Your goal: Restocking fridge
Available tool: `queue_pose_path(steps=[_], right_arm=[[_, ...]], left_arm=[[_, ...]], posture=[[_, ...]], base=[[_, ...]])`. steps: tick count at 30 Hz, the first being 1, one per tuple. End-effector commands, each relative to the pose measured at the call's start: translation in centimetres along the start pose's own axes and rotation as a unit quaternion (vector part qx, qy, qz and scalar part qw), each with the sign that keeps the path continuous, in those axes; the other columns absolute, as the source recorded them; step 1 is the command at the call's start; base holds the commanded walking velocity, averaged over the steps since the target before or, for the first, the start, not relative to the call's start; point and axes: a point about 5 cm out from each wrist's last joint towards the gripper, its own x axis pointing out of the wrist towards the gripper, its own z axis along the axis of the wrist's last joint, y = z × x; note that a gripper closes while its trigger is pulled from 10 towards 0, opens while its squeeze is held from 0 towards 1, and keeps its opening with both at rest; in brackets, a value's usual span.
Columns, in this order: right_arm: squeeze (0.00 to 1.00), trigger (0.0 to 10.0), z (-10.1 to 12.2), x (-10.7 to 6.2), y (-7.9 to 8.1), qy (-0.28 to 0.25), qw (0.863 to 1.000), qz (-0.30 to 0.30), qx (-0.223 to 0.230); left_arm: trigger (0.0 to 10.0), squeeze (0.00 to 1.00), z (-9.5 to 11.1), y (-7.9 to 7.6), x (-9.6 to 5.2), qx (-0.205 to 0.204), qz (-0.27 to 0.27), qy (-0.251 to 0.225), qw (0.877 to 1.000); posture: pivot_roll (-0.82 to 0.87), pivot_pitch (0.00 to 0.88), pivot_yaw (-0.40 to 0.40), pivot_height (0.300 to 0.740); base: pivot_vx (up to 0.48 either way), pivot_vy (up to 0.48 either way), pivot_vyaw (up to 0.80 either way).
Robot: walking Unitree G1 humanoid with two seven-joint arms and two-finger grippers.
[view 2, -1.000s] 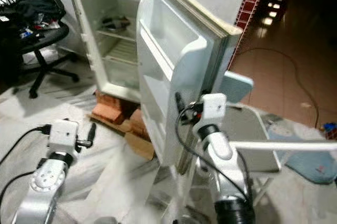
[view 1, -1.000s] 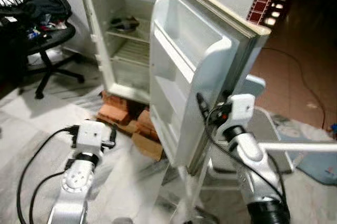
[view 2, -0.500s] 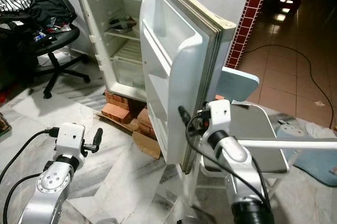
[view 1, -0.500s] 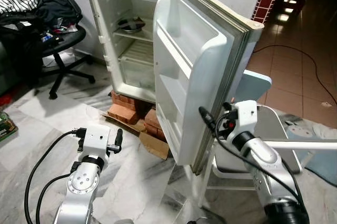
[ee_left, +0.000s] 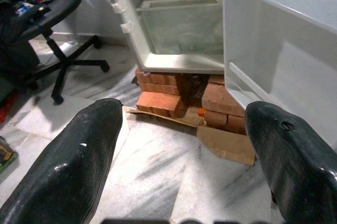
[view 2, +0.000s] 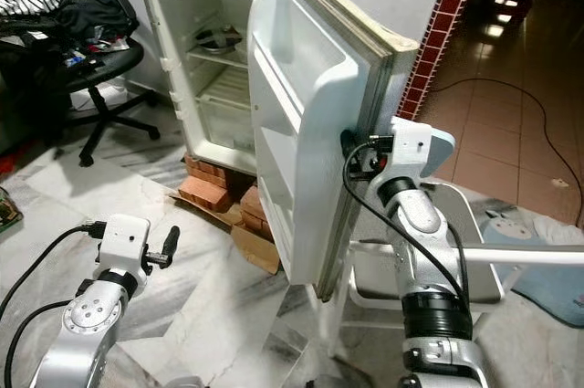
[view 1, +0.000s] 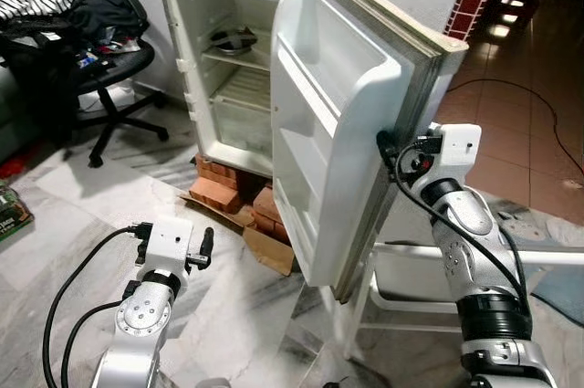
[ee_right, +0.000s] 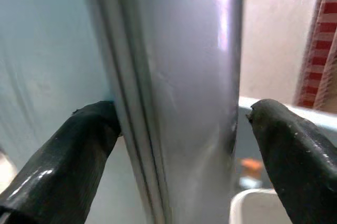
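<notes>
The right gripper (ee_right: 174, 129) straddles the fridge door (view 1: 338, 123) edge, jaws spread, probably to swing it; the left gripper (ee_left: 184, 145) hangs open, empty.

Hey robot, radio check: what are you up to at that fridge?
Right tool open, straddling fridge door edge. Left tool open, low, idle. Bricks under the fridge.

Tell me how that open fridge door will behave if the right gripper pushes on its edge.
The fridge door looks rigid and hinged, so it should swing rather than flex. Its shelves look empty, so it is probably light to move. The right gripper straddles the smooth, glossy edge with fingers apart, so it may slip. The fridge sits on bricks and might rock.
</notes>
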Motion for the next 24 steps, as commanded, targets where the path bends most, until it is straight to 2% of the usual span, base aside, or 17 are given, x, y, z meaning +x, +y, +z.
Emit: queue_pose_path(steps=[1,2,3,5,6,9,11,12,13,15,16,18,20,21,22,23,24], right_arm=[[0.00,10.0,2.4,0.4,3.5,-0.035,0.990,0.121,0.069],[0.00,10.0,3.1,0.0,5.0,-0.039,0.976,0.180,0.113],[0.00,10.0,4.3,-1.0,7.3,-0.045,0.945,0.269,0.180],[0.00,10.0,6.1,-2.1,9.3,-0.062,0.913,0.344,0.210],[0.00,10.0,7.3,-3.0,10.4,-0.076,0.891,0.387,0.226],[0.00,10.0,9.0,-4.2,11.5,-0.088,0.846,0.447,0.275],[0.00,10.0,9.3,-4.7,11.8,-0.089,0.830,0.468,0.290],[0.00,10.0,8.9,-4.5,11.5,-0.084,0.835,0.461,0.288],[0.00,10.0,8.1,-4.2,11.0,-0.069,0.850,0.442,0.280],[0.00,10.0,5.9,-3.4,9.9,-0.022,0.887,0.385,0.252],[0.00,10.0,4.6,-3.0,9.1,0.006,0.911,0.341,0.232],[0.00,10.0,3.1,-2.6,8.1,0.033,0.938,0.279,0.201],[0.00,10.0,1.2,-2.2,6.4,0.046,0.970,0.185,0.150],[0.00,10.0,0.6,-2.2,5.7,0.047,0.980,0.150,0.124],[0.00,10.0,0.6,-2.2,5.7,0.047,0.980,0.150,0.124],[0.80,10.0,-0.2,-2.5,5.2,0.046,0.986,0.121,0.104],[1.00,10.0,-0.7,-2.8,4.9,0.045,0.989,0.101,0.093]], left_arm=[[10.0,0.00,0.2,0.0,0.0,0.007,-0.003,-0.001,1.000],[10.0,0.00,0.3,0.0,0.0,0.007,-0.005,-0.002,1.000],[10.0,0.00,0.3,0.0,0.0,0.008,-0.008,-0.002,1.000],[10.0,0.00,0.3,0.0,0.0,0.010,-0.011,-0.003,1.000],[10.0,0.00,0.3,-0.1,0.0,0.011,-0.013,-0.003,1.000],[10.0,0.00,0.3,-0.2,0.0,0.011,-0.017,-0.003,1.000],[10.0,0.00,0.3,-0.2,0.0,0.013,-0.020,-0.004,1.000],[10.0,0.00,0.3,-0.3,0.1,0.013,-0.020,-0.004,1.000],[10.0,0.00,0.4,-0.3,0.1,0.013,-0.021,-0.004,1.000],[10.0,0.00,0.3,-0.3,0.1,0.013,-0.021,-0.004,1.000],[10.0,0.00,0.3,-0.3,0.1,0.013,-0.022,-0.004,1.000],[10.0,0.00,0.3,-0.4,0.1,0.012,-0.022,-0.004,1.000],[10.0,0.00,0.4,-0.4,0.1,0.009,-0.020,-0.007,1.000],[10.0,0.00,0.4,-0.3,0.1,0.007,-0.018,-0.007,1.000],[10.0,0.00,0.4,-0.3,0.1,0.007,-0.018,-0.007,1.000],[10.0,0.00,0.3,-0.2,0.1,0.004,-0.015,-0.007,1.000],[10.0,0.00,0.3,-0.2,0.1,0.002,-0.012,-0.006,1.000]], posture=[[0.12,0.000,-0.004,0.740],[0.12,0.000,-0.003,0.740],[0.12,0.000,-0.003,0.740],[0.12,0.000,-0.004,0.740],[0.12,0.000,-0.004,0.740],[0.12,0.000,-0.006,0.740],[0.12,0.000,-0.006,0.740],[0.12,0.000,-0.006,0.740],[0.12,0.000,-0.006,0.740],[0.11,0.000,-0.007,0.740],[0.11,0.000,-0.007,0.740],[0.11,0.000,-0.008,0.740],[0.11,0.000,-0.012,0.740],[0.11,0.000,-0.016,0.740],[0.11,0.000,-0.016,0.740],[0.11,0.000,-0.016,0.740],[0.11,0.000,-0.018,0.740]], base=[[0.000,0.000,0.00],[0.000,0.000,0.00],[0.000,0.000,0.00],[0.000,0.000,0.00],[0.000,0.000,0.00],[0.000,0.000,0.00],[0.000,0.000,0.00],[0.000,0.000,0.00],[0.000,0.000,0.00],[0.000,0.000,0.00],[0.000,0.000,0.00],[0.000,0.000,0.00],[0.000,0.000,0.00],[0.000,0.000,0.00],[0.000,0.000,0.00],[0.000,0.000,0.00],[0.000,0.000,0.00]])
